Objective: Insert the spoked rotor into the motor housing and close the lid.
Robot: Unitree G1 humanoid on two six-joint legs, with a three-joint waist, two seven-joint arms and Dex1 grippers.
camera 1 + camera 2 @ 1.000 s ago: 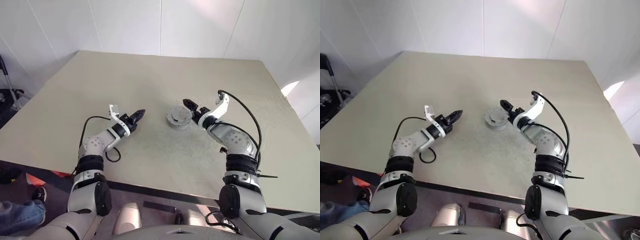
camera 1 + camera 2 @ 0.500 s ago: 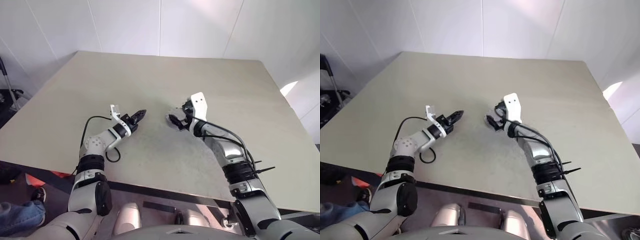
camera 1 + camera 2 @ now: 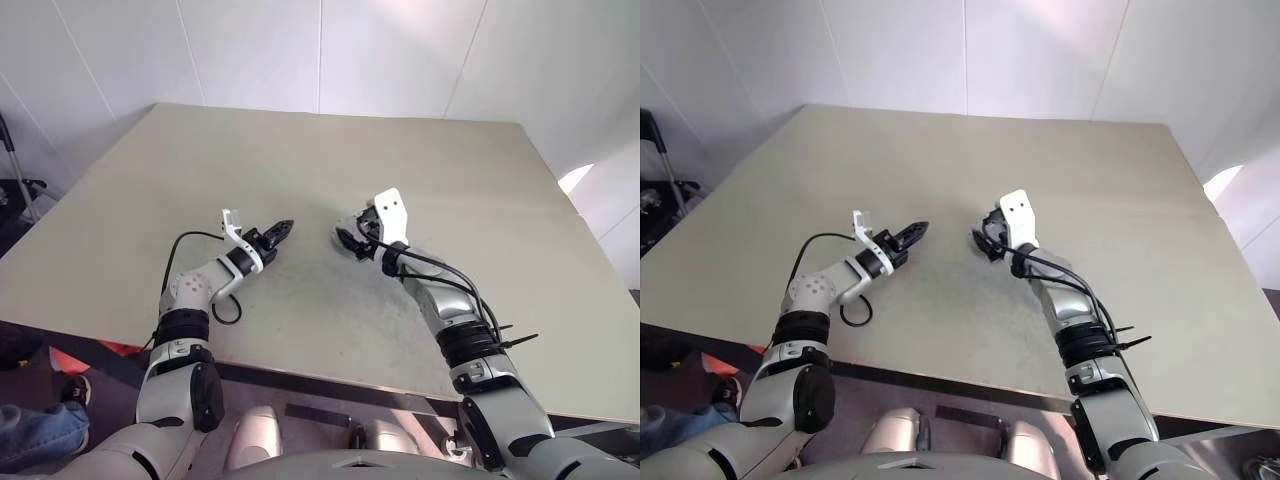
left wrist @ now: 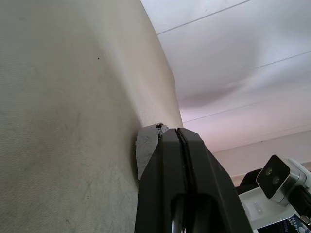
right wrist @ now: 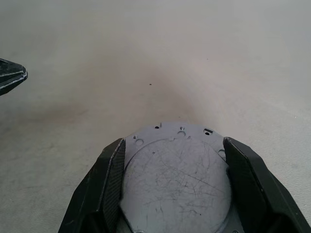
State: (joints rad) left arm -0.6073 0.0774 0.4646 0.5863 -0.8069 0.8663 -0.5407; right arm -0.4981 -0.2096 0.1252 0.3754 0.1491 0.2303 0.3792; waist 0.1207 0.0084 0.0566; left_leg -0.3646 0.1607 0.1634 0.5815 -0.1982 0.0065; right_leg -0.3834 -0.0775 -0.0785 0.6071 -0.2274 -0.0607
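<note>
The right hand (image 5: pixel 175 194) has rolled over and come down to straddle the grey round assembly (image 5: pixel 176 170) on the desk (image 3: pixel 300 160), fingers narrowing but not visibly gripping, suggesting a grasp; the left hand (image 3: pixel 283 228) stays shut and empty nearby.

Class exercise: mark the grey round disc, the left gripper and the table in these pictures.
grey round disc (image 5: pixel 176 177): right wrist view, scratched flat face.
left gripper (image 3: pixel 283 228): left eye view, tips of the shut jaws.
table (image 3: pixel 300 150): left eye view, bare top.

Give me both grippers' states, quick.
Left gripper: shut, empty.
Right gripper: jaws astride the grey round metal disc; grip cannot be told.
</note>
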